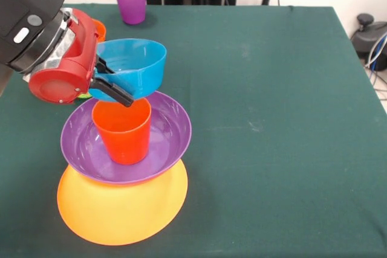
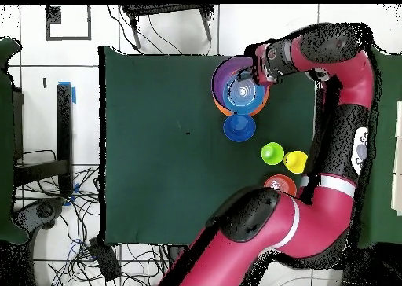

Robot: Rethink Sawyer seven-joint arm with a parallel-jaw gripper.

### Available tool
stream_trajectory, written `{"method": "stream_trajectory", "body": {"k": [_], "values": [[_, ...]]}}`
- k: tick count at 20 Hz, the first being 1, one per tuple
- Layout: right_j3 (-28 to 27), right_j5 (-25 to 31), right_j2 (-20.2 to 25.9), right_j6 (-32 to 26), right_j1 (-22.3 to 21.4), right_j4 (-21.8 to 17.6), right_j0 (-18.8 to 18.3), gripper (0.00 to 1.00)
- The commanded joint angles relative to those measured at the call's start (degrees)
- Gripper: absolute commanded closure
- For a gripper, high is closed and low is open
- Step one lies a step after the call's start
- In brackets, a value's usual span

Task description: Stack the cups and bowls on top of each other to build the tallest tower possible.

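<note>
The tower stands at the front left of the table: a very large yellow-orange bowl upside down, a wide purple bowl on it, and an orange-red cup upright inside the purple bowl. My gripper is shut on the rim of a light blue bowl and holds it tilted just above the cup. In the overhead view the gripper and the light blue bowl cover the tower. A dark blue bowl sits beside the tower.
A purple cup stands at the table's far edge. A small orange bowl shows behind the gripper. In the overhead view a lime green piece, a yellow cup and the orange bowl lie near the robot's base.
</note>
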Motion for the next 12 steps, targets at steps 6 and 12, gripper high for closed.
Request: {"method": "stream_trajectory", "body": {"k": [6, 12], "values": [[-4.64, 6.39, 4.99, -1.77, 0.25, -4.38, 2.49, 1.0], [-5.46, 6.82, 6.06, -0.6, 0.02, -4.91, 2.8, 1.0]]}}
